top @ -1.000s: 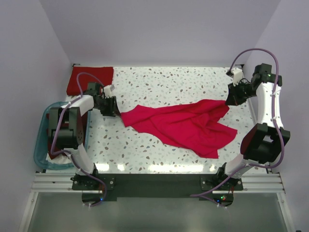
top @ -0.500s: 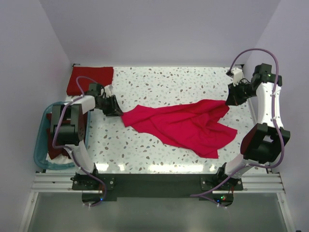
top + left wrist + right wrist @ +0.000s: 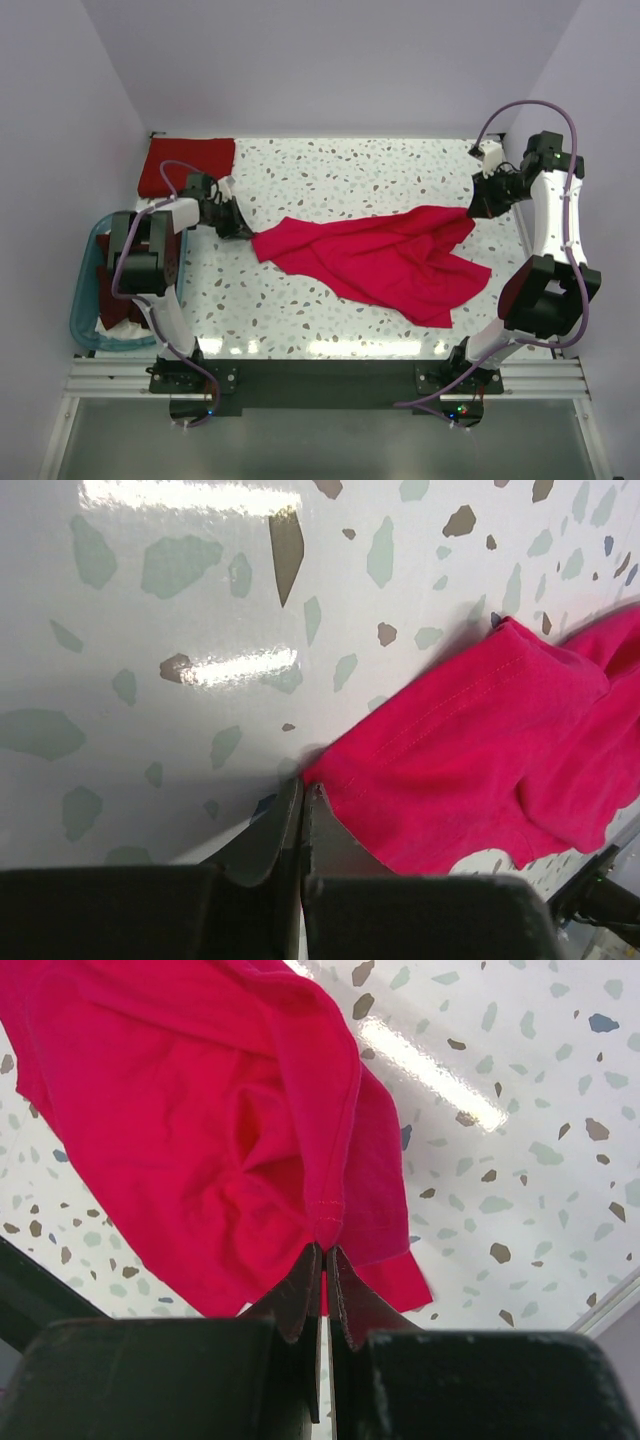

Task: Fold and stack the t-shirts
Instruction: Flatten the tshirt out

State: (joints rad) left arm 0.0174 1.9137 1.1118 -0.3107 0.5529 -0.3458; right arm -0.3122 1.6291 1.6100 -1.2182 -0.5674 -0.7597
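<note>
We see the crimson shirt (image 3: 380,255) lying across the middle of the speckled desk (image 3: 350,170), its long axis running left to right and rising a little toward the far right. Its narrow left end points at the left hand (image 3: 243,232) and its far right corner at the right hand (image 3: 474,210). A wide, rumpled flap spreads toward the near right, stopping short of the desk's near edge. The left hand (image 3: 305,785) has its fingers pressed together on the very corner of a stitched hem of the shirt (image 3: 470,750), low against the desk. The right hand (image 3: 322,1250) is shut tight on a seamed fold of the shirt (image 3: 200,1130), and the cloth hangs bunched from its tips. Open desk shows as a broad band between the shirt and the back wall, and as a narrower band between the shirt and the near edge. The right arm stands close to the right edge and the side wall. On the left, room is tighter: a folded dark red shirt (image 3: 185,165) sits in the far left corner, just behind the left hand. A blue tub (image 3: 80,310) with maroon cloth (image 3: 105,295) inside hugs the left edge beside the left arm.
</note>
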